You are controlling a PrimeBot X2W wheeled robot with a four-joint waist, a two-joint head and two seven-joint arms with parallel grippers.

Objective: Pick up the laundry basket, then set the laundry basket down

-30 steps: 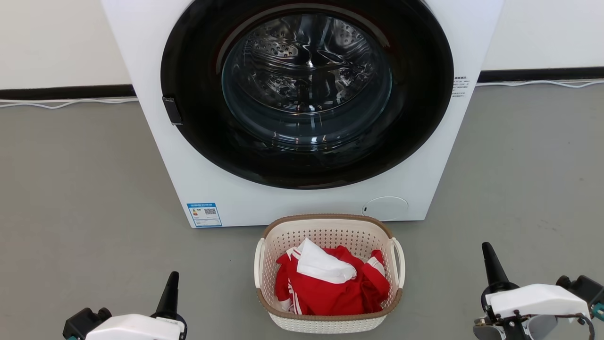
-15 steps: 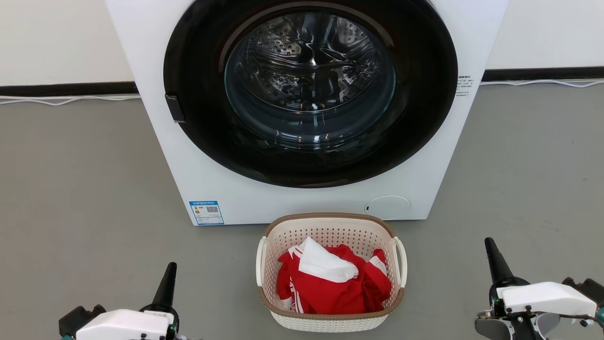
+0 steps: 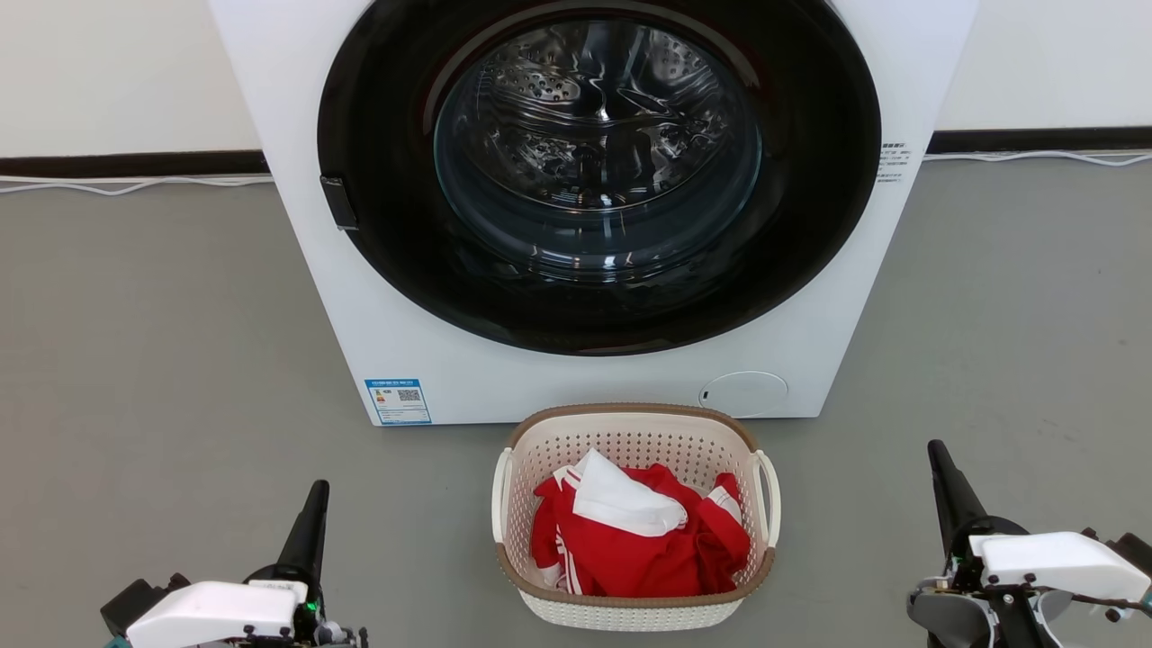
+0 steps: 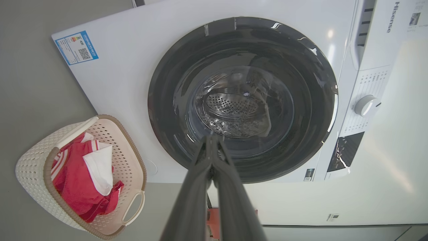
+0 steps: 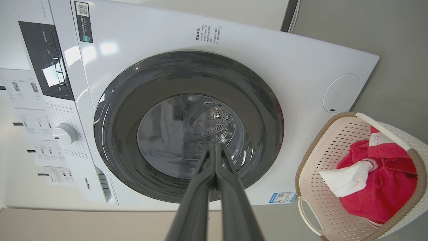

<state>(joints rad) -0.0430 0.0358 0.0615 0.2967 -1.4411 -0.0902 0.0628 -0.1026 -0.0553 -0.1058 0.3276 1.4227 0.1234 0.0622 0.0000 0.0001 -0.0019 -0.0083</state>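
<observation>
The laundry basket, cream-white and perforated with a brown rim and white loop handles, stands on the grey floor just in front of the washing machine. Red and white clothes lie inside it. My left gripper is shut and empty, well to the basket's left. My right gripper is shut and empty, well to the basket's right. The basket sits at the lower left in the left wrist view, where the left gripper points at the machine door. In the right wrist view the basket is at the lower right and the right gripper points at the door.
The white front-loading washing machine with its closed dark glass door stands directly behind the basket. A wall with a dark skirting strip and white cables runs behind it. Grey floor stretches on both sides.
The head view has drifted slightly, so the machine and basket sit a little further right. Both grippers reach a bit higher in the picture; both stay shut.
</observation>
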